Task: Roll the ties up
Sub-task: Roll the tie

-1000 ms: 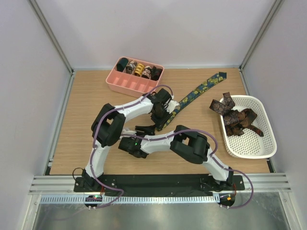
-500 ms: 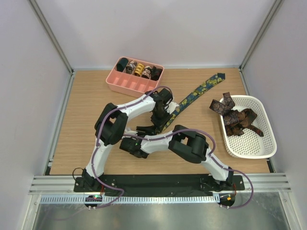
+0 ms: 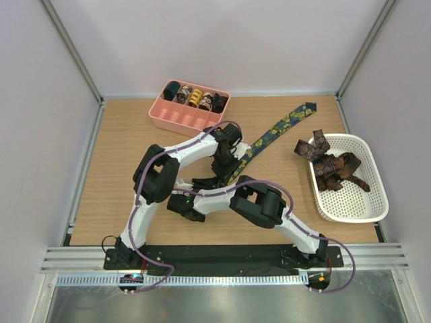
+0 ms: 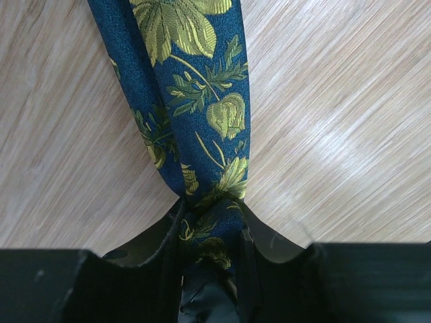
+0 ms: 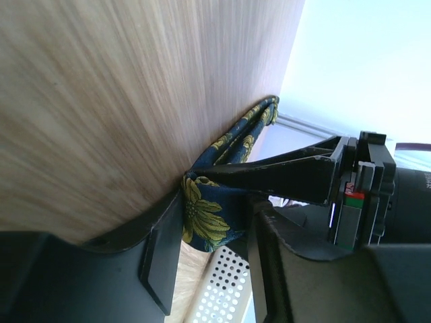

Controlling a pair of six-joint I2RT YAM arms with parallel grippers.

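Part of the job is done. Near the far edge of the wooden surface [image 3: 121, 155], left of its middle, a pink plastic compartment tray [image 3: 165, 118] already holds a row of small coiled ties [image 3: 195, 98] in dark, yellow and patterned fabric.

The tie in hand is a narrow navy fabric one with a yellow-green leaf print [image 3: 277, 130]. Most of its length lies flat and unrolled, running diagonally from the middle of the surface to its pointed end near the far right corner. The left hand [image 4: 209, 232] is pinched tight on the near end of this tie, the cloth bunching between its fingers. The right hand [image 5: 214, 225] is closing on the same end, where the fabric looks doubled over. Whether that fold is a first turn of the coil I cannot say, since the arms hide it from above.

A white perforated plastic basket [image 3: 351, 217] at the right edge holds a loose heap of brown and dark patterned ties [image 3: 333, 167], all yet to be rolled.
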